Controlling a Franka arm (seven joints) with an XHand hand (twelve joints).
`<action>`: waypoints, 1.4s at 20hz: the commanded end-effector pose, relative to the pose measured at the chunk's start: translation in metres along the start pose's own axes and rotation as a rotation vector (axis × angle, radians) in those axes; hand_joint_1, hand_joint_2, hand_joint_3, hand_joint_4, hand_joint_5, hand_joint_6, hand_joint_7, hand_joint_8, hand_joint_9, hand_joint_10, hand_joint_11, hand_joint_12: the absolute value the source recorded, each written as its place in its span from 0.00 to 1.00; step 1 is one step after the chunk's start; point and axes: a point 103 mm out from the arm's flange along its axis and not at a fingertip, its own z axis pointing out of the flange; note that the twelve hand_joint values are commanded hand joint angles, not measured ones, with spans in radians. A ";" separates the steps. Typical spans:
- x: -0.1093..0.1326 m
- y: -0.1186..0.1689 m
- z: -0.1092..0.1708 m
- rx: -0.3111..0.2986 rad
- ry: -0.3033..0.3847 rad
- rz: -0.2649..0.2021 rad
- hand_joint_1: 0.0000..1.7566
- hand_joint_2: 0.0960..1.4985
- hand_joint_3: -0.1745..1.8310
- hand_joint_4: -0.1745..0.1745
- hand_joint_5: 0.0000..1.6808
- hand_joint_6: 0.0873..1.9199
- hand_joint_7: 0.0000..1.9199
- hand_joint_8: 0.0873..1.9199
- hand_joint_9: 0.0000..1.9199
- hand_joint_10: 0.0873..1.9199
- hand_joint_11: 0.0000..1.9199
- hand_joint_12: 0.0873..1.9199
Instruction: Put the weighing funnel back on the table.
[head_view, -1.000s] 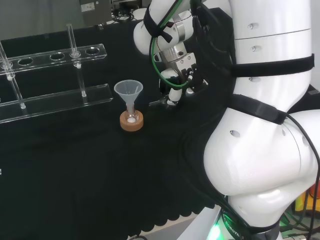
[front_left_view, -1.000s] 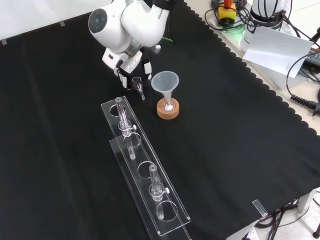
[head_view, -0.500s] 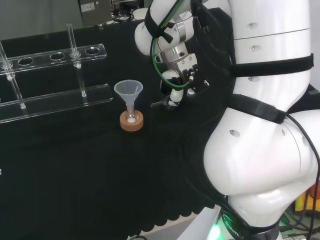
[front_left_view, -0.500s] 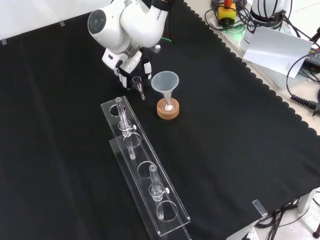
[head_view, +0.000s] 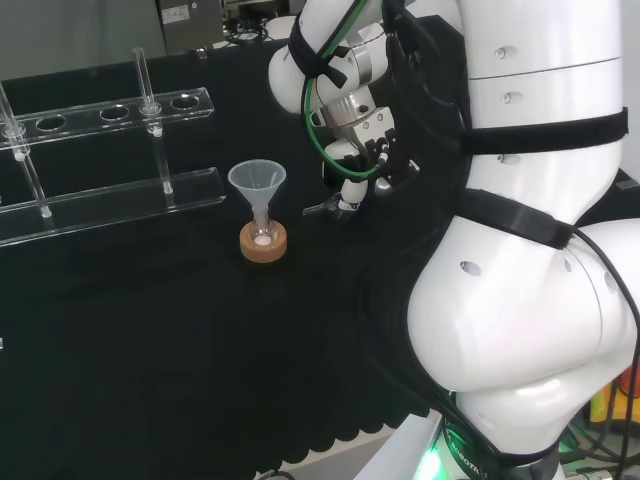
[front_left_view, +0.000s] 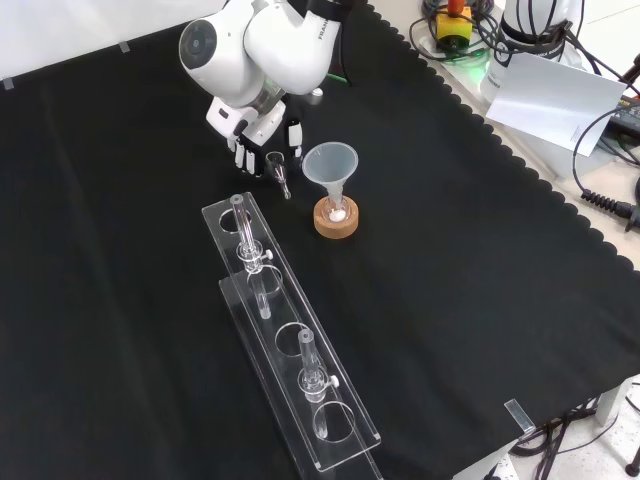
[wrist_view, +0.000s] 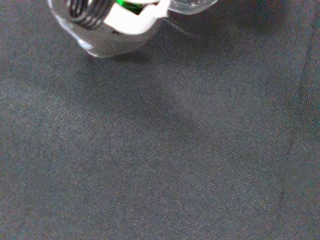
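The weighing funnel (front_left_view: 277, 172), a small clear scoop with a short stem, is down at the black cloth just left of the big funnel in the front view. The hand (front_left_view: 262, 132) reaches down over it, fingers (front_left_view: 243, 156) and thumb curled on either side of its cup. In the head view the weighing funnel (head_view: 322, 208) points its stem left from under a fingertip of the hand (head_view: 354, 176). The wrist view looks at cloth from very close, with a blurred part of the hand (wrist_view: 126, 17) and a bit of clear glass beside it.
The big funnel (front_left_view: 330, 164) stands in a small flask on a cork ring (front_left_view: 336, 220), close to the hand. A clear test-tube rack (front_left_view: 288, 345) holding glass tubes runs toward the front view's bottom. The arm's white links (head_view: 520, 250) stand at the head view's right.
The hand has shifted slightly and its fingers have spread a little. The weighing funnel stays at the same spot on the cloth.
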 end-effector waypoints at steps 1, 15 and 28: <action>0.001 -0.002 0.002 0.014 -0.018 0.001 0.56 0.68 0.10 0.34 0.49 0.39 0.33 0.36 0.61 0.00 0.46 0.50; 0.000 -0.007 0.003 0.083 -0.018 0.004 0.52 0.55 0.22 0.39 0.20 0.12 0.10 0.31 0.43 0.00 0.26 0.62; -0.007 -0.043 -0.036 0.022 -0.030 0.051 0.50 0.42 0.37 0.37 0.12 0.00 0.05 0.30 0.37 0.00 0.19 0.66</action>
